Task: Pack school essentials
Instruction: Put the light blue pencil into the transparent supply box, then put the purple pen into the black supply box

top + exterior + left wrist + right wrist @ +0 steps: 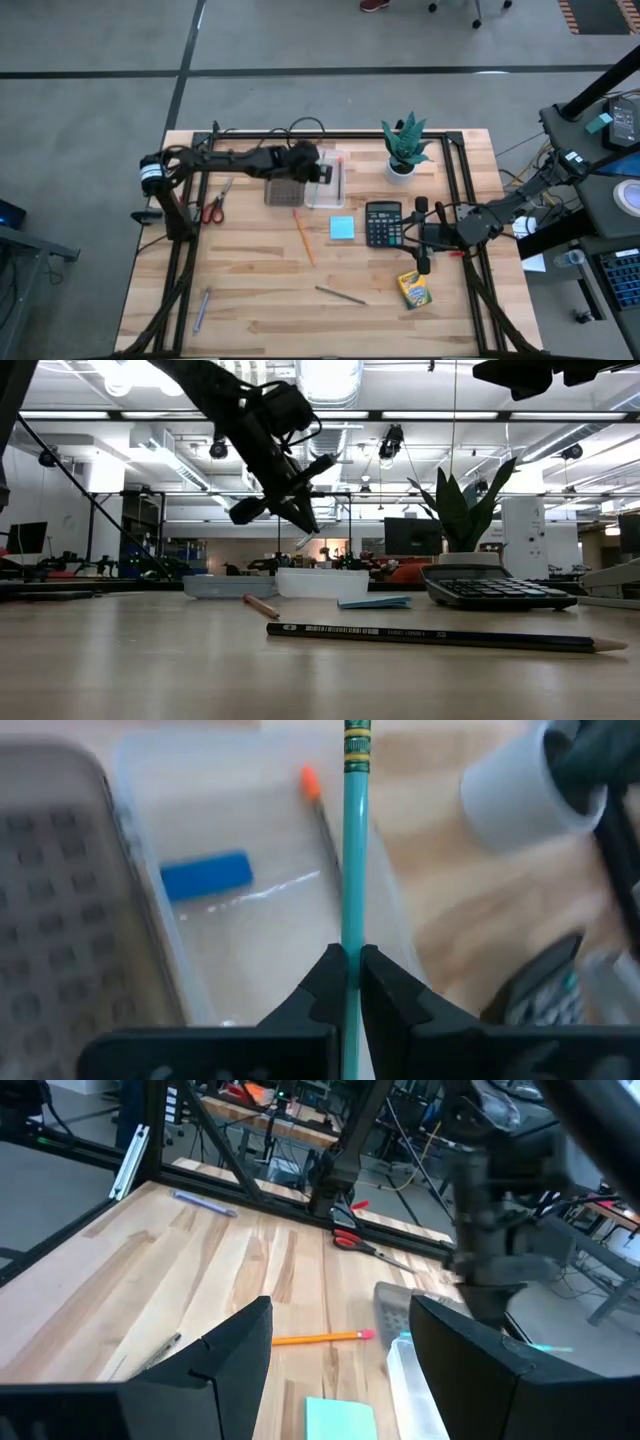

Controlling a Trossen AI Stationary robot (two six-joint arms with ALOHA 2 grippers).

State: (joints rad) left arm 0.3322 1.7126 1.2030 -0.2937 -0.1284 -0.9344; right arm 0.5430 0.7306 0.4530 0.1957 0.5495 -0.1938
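Left gripper [350, 970] is clamped tight on the green pencil [354, 850], poised above the clear case [270, 920] where the blue eraser [206, 877] lies; right gripper [340, 1345] waits half-open, empty, by the calculator [383, 222] on the worktop [260, 290]

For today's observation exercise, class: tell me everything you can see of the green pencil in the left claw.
The green pencil is thin, teal-green and straight, with a dark patterned band near its far end. The left claw is shut on it, both fingers pressing its sides. It hangs above the clear plastic box, which already holds a blue eraser and an orange-tipped pencil.
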